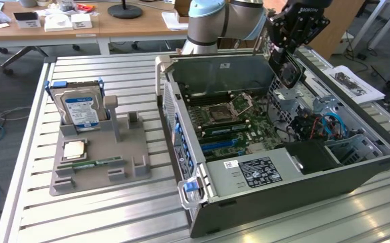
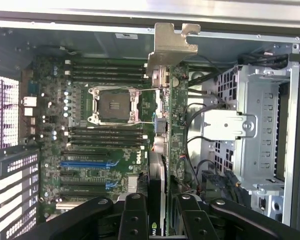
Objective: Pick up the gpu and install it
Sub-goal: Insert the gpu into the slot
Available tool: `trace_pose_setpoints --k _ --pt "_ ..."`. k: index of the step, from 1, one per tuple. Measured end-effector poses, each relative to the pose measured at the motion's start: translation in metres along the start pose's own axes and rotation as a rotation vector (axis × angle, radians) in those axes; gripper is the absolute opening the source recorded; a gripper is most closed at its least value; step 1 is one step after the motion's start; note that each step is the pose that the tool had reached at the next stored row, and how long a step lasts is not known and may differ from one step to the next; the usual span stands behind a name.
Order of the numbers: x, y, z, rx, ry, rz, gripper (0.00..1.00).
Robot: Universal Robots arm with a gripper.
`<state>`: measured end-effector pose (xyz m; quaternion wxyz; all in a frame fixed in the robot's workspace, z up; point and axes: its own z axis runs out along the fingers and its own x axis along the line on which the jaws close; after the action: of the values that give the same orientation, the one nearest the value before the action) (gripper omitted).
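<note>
Gripper in exterior view partly open, holding gpu, card held upright above far side of open pc case, over motherboard. Grey tray at exterior view's left w/ hard drive upright, memory stick flat. Wrist view: fingers pinching gpu from both sides, card edge-on, silver bracket toward case wall, between cpu socket and drive cage.
</note>
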<state>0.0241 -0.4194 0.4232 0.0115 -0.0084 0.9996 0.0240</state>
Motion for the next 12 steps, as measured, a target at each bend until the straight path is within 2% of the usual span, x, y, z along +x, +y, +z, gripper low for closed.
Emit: trace_pose_setpoints --k 12 --pt "0.0000 -0.0001 0.0009 -0.0047 0.0104 -0.216 0.27"
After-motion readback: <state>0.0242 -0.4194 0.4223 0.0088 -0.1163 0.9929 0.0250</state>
